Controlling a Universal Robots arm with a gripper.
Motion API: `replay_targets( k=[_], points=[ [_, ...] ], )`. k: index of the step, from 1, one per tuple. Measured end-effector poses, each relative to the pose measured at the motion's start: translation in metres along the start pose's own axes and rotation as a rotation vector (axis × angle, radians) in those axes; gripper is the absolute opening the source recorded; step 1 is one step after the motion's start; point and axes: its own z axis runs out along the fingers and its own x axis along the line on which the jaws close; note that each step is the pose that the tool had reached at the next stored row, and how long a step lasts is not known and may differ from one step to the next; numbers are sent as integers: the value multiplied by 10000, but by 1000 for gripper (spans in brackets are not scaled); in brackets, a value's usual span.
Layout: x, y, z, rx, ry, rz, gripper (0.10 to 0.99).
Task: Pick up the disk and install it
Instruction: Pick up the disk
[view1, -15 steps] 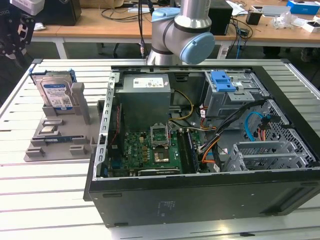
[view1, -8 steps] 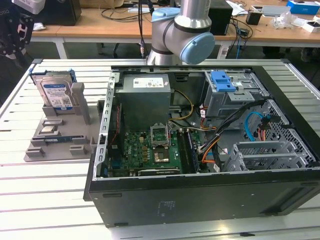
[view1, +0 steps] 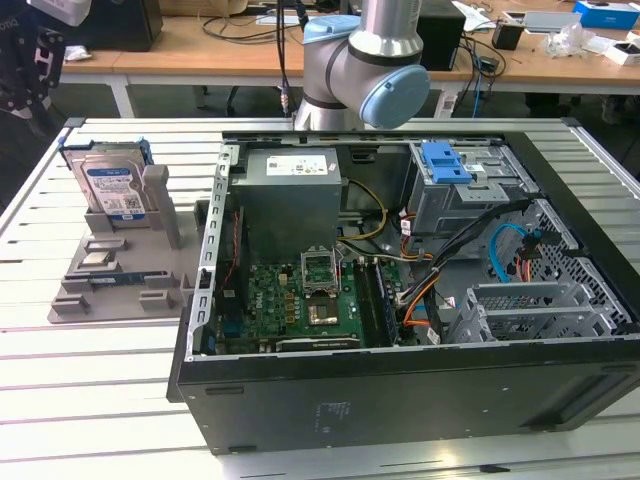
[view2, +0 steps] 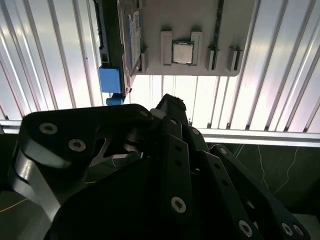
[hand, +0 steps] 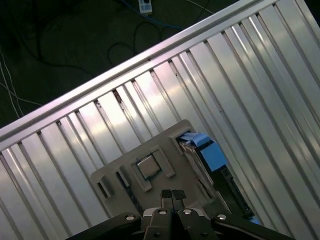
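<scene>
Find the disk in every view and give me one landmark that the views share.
Exterior view: the disk stands on edge in the grey holder, at the exterior view's left, outside the computer case.
Second wrist view: the disk is seen edge-on against the grey holder's side.
First wrist view: the disk, with its blue bracket showing, sits at the grey holder's edge.
Shared landmark: the square silver chip seated in the grey holder.
</scene>
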Motion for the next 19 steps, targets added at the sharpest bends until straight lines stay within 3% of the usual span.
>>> replay_targets(
  k=[19],
  points=[
    [0, 0, 0, -42, 79, -1754, 106]
  ],
)
